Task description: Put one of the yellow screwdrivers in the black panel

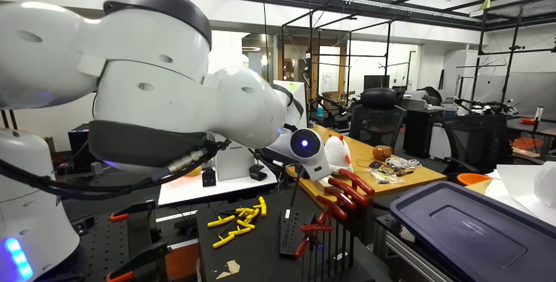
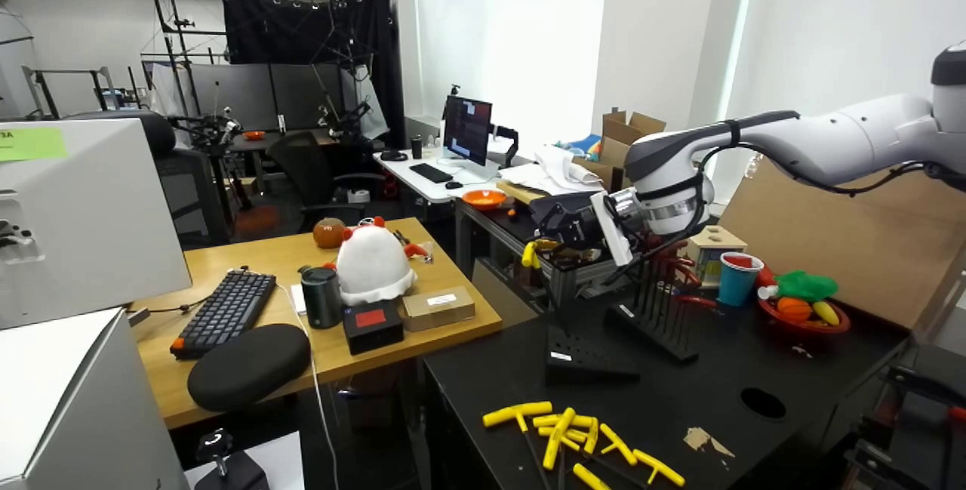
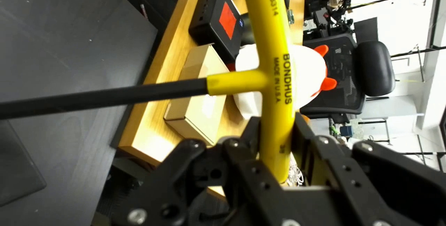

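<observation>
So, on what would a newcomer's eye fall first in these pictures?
Probably on the bright yellow T-handled hex key, large in the middle of the wrist view, its handle clamped in the black two-fingered gripper. Next may come the cluster of similar yellow T-handled tools lying on the black tabletop, and the rounded white toy with red tips on the light wooden desk.

2 exterior views share black tabletop | wrist: close on end effector
</observation>
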